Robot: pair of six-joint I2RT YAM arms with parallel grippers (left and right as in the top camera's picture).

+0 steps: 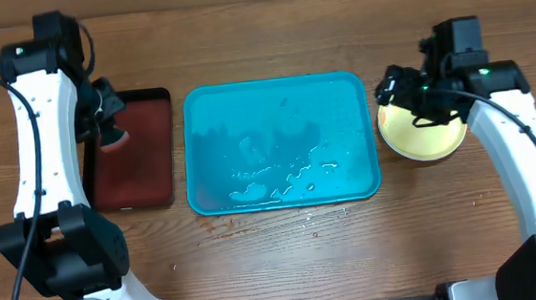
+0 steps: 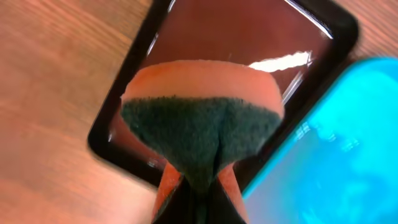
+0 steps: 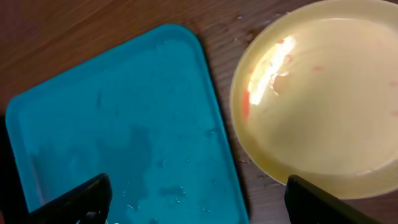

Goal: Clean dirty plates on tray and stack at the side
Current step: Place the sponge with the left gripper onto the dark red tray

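Note:
The turquoise tray (image 1: 278,99) lies mid-table, wet, with no plate on it; it also shows in the wrist views, tray (image 3: 124,124) and tray (image 2: 336,155). A yellow-green plate (image 1: 427,137) sits on the table just right of it, and the same plate (image 3: 317,99) carries faint red marks. My right gripper (image 1: 396,90) hovers open over the plate's left edge. In the right wrist view this gripper (image 3: 199,202) has nothing between its fingers. My left gripper (image 1: 108,124) is shut on an orange sponge (image 2: 199,124) with a dark green face. The gripper (image 2: 200,186) holds it above a dark red tray.
The black-rimmed dark red tray (image 1: 134,149) lies left of the turquoise one, tray (image 2: 205,31) in the left wrist view. Water drops speckle the turquoise tray and the wood in front of it. Bare wooden table runs along the front.

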